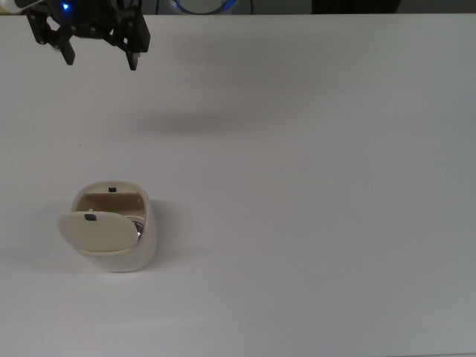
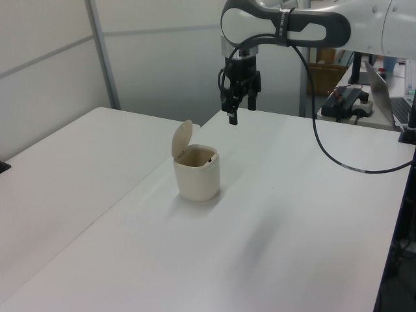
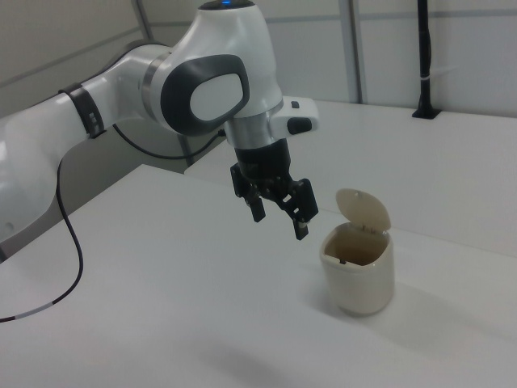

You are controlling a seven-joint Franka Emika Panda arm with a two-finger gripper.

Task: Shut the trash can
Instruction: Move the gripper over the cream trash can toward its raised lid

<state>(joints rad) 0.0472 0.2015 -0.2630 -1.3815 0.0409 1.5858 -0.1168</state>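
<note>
The cream trash can [image 1: 119, 249] [image 2: 197, 172] [image 3: 359, 272] stands on the white table with its hinged lid [image 1: 97, 230] [image 2: 182, 138] [image 3: 364, 208] tipped up and open. A small black tab shows on the lid and another on the rim. My black gripper [image 1: 102, 58] [image 2: 232, 116] [image 3: 279, 225] hangs in the air, open and empty, apart from the can. In the top view it is near the top left corner, well above the can. In the right view it is up and to the left of the can.
The white table [image 1: 312, 193] spreads wide around the can. A seam between two tabletops [image 2: 136, 188] runs past the can in the left view. A laptop and cables [image 2: 364, 97] sit at the left view's far right. The arm's black cable [image 3: 65, 242] trails over the table.
</note>
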